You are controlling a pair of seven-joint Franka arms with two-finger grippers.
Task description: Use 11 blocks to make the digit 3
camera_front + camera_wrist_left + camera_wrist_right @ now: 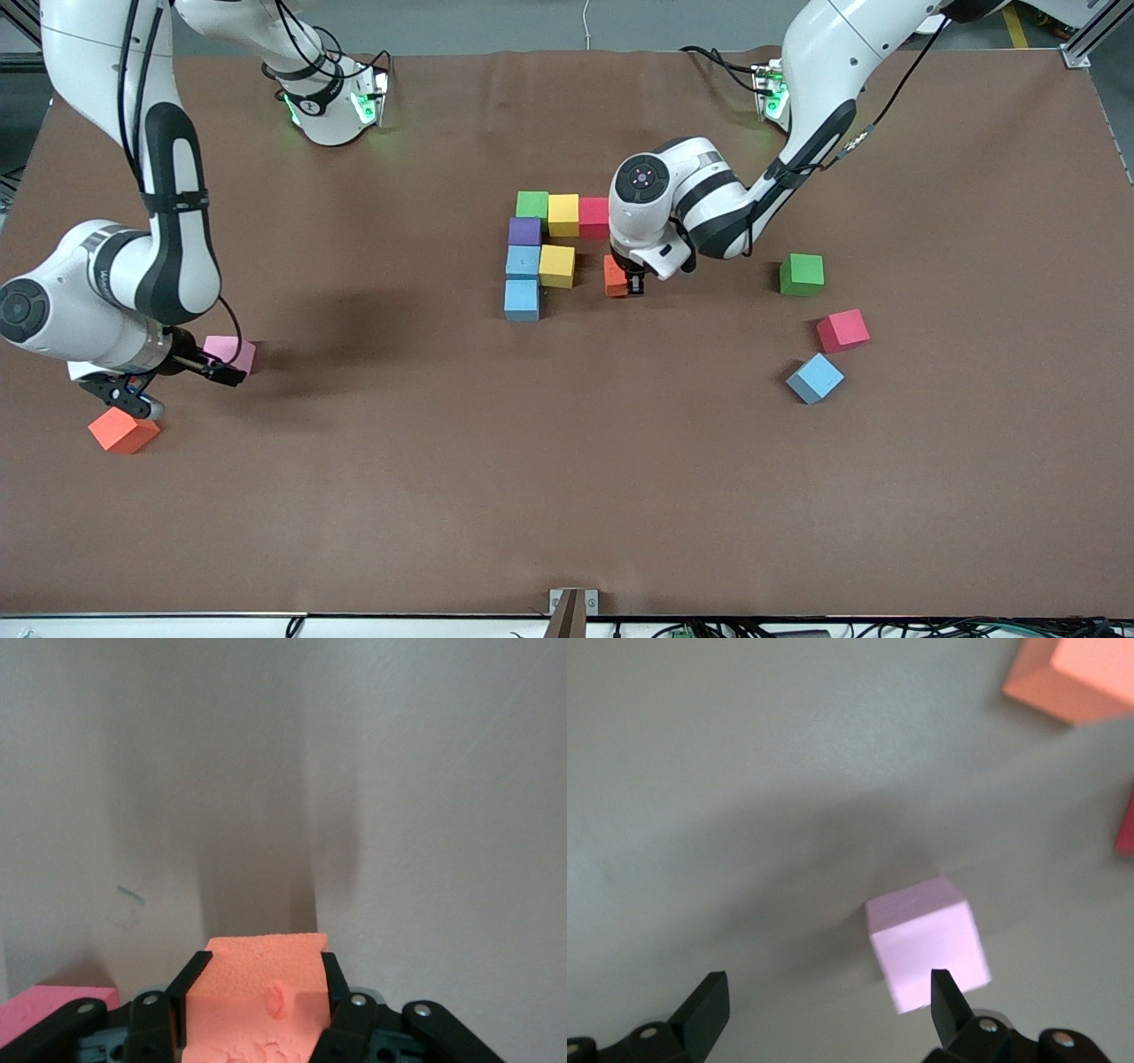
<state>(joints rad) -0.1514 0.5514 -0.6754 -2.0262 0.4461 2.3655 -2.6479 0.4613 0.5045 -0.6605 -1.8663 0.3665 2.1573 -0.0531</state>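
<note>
Seven blocks touch in a partial figure: green [532, 205], yellow [563, 214] and red [594, 217] in a row, then purple [524, 231], light blue [523, 261] and light blue [522, 299] in a column, with a yellow one [556, 266] beside the upper blue. My left gripper [631, 283] is shut on an orange block [614, 275], low at the table, a small gap from that yellow block. In the left wrist view the orange block [261, 992] sits between the fingers [190, 979]. My right gripper [142, 403] is open, up over the table beside a pink block [232, 353] [926, 939].
Another orange block [124, 431] [1076, 673] lies near the right gripper. Loose green [802, 274], red [842, 330] and light blue [815, 377] blocks lie toward the left arm's end. The red block of the row shows in the left wrist view [53, 1010].
</note>
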